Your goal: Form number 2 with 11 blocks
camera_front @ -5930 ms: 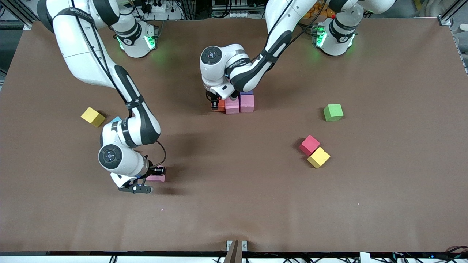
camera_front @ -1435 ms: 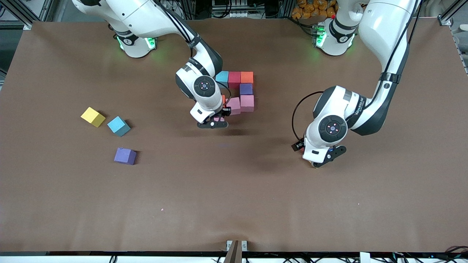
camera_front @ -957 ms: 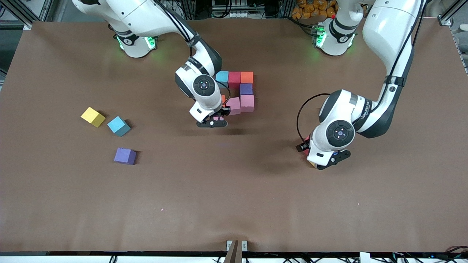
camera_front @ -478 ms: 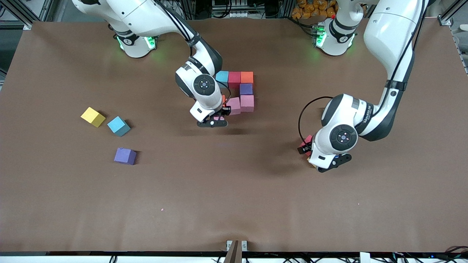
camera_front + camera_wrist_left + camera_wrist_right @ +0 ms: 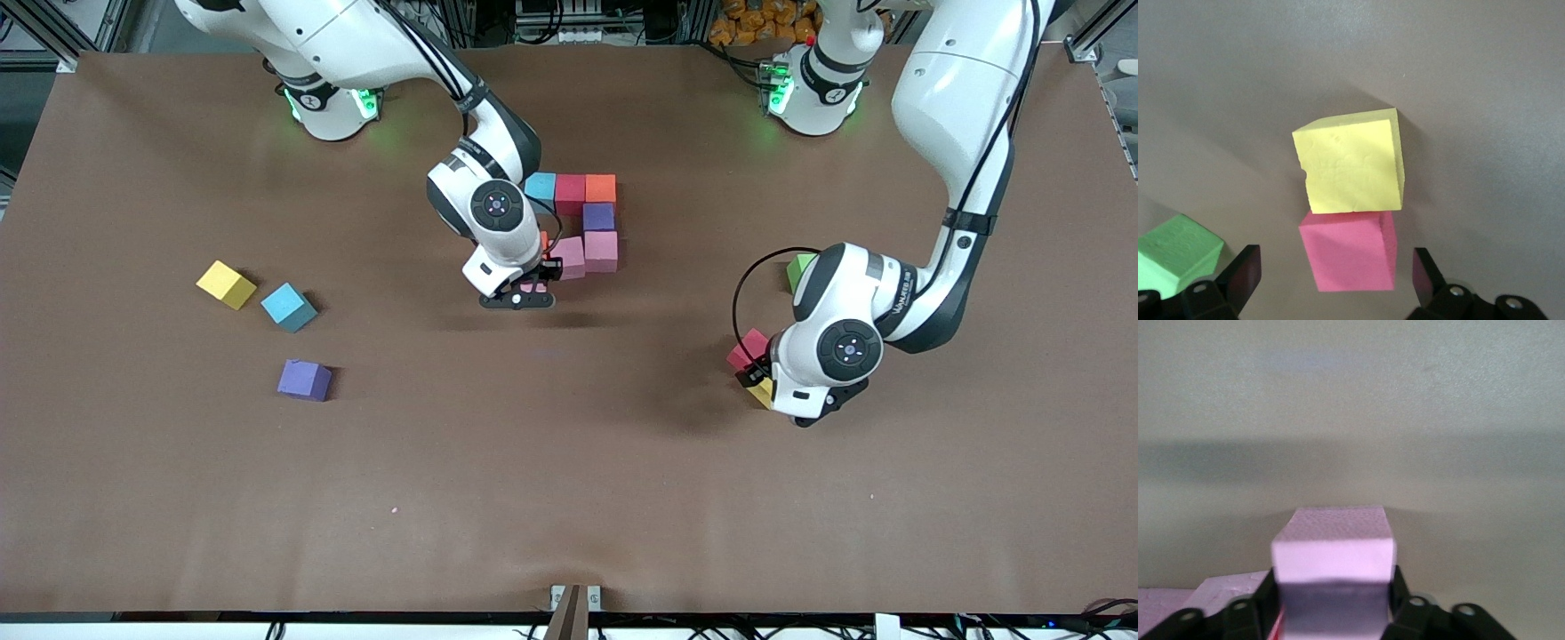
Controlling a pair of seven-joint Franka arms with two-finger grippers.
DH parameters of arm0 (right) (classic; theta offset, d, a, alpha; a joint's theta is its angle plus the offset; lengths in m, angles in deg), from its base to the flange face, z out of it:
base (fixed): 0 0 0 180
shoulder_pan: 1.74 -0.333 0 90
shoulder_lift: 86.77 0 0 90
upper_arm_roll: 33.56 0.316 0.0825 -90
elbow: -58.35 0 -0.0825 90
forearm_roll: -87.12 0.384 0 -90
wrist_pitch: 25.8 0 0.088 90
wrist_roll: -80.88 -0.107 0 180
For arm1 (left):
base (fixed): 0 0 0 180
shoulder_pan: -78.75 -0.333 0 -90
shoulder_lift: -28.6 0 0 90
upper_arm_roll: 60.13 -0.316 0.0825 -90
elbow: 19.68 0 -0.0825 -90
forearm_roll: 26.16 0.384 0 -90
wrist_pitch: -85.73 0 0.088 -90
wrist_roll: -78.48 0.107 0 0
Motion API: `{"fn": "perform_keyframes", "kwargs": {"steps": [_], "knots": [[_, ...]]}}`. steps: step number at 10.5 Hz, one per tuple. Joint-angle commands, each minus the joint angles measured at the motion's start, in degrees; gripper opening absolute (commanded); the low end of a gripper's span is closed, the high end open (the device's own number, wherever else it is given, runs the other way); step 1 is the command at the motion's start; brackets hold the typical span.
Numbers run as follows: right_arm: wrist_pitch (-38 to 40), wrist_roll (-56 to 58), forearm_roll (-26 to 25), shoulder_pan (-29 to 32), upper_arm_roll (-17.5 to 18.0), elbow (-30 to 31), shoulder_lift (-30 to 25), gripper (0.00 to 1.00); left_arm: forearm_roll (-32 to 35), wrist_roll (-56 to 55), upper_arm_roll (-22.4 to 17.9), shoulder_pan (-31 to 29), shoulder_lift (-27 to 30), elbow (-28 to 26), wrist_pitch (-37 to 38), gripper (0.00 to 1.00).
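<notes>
Since half a second ago my left hand (image 5: 766, 384) has slid a little toward the front camera and toward its own arm's end of the brown worktop (image 5: 569, 498), uncovering more of the loose red foam cube (image 5: 745, 348); my right hand (image 5: 533, 283) has not shifted.

Going across the front view: well away from both hands, at the right arm's end, lie a small matte yellow foam cube (image 5: 225, 284), a blue foam cube (image 5: 288, 307) just beside it, and a purple foam cube (image 5: 304, 380) nearer the front camera.

My right hand sits at the near edge of the half-built figure, its fingers (image 5: 1266, 595) opening around a pink foam cube (image 5: 1333, 553) that is low at the worktop. Right beside that hand are another pink cube (image 5: 570, 257) and a third pink cube (image 5: 601, 251); an orange cube (image 5: 543, 241) is mostly hidden by the wrist. Farther from the camera stand a purple cube (image 5: 598, 216) and a row of a second blue cube (image 5: 540, 187), a dark red cube (image 5: 570, 189) and an orange cube (image 5: 601, 188).

My left hand hangs over the red cube, fingers (image 5: 1245, 275) spread wide either side of it, not touching. A second yellow foam cube (image 5: 1350, 163) touches the red one, and a green foam cube (image 5: 1178, 253) lies near one finger.
</notes>
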Motion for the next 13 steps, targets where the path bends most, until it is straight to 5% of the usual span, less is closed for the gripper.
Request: {"fn": "perform_keyframes", "kwargs": {"steps": [1, 6, 13], "knots": [[0.2, -1.4, -0.7, -1.1, -0.3, 1.5, -2.1, 1.00, -0.8, -1.8, 0.1, -0.2, 0.3, -0.5, -0.6, 1.00], [6.8, -0.8, -0.7, 2.4, -0.4, -1.0, -7.5, 1.00, -0.6, -3.4, 0.1, -0.3, -0.3, -2.4, -3.4, 1.00], [7.8, 5.7, -0.6, 22.4, -0.7, -3.9, -6.2, 1.00, -0.5, -4.6, 0.1, 0.0, 0.2, -6.8, -6.6, 1.00]]}}
